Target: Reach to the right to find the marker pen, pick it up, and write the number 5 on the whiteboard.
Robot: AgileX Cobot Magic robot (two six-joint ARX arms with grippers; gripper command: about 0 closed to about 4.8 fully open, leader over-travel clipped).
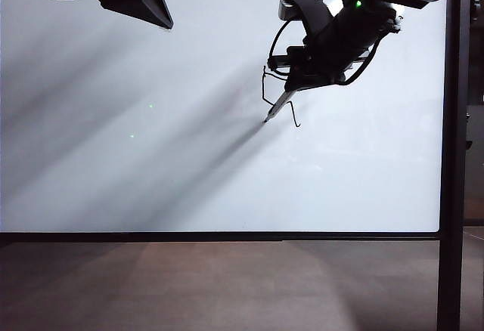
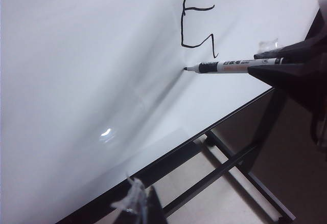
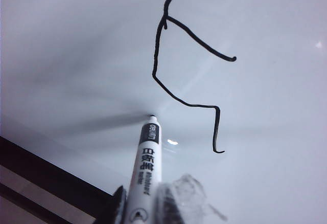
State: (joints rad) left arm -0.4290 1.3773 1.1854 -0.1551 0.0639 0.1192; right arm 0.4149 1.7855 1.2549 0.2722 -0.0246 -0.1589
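The whiteboard (image 1: 113, 157) fills the exterior view. My right gripper (image 1: 306, 80) is up against its upper right part, shut on the marker pen (image 1: 278, 107), which points down and left at the board. The dark tip sits at the surface, just beside the drawn number 5 (image 1: 264, 88). In the right wrist view the white marker pen (image 3: 148, 157) rises from between the fingers of the right gripper (image 3: 140, 196), with the angular 5 (image 3: 179, 81) beyond its tip. The left wrist view shows the 5 (image 2: 196, 29) and the marker pen (image 2: 230, 66). My left gripper (image 1: 162, 15) hangs at the top left, holding nothing.
A black upright post (image 1: 454, 157) stands at the board's right edge and a thin black frame (image 1: 227, 236) runs along its bottom. Dark flooring (image 1: 227, 286) lies in front. Black stand bars (image 2: 225, 168) show below the board in the left wrist view.
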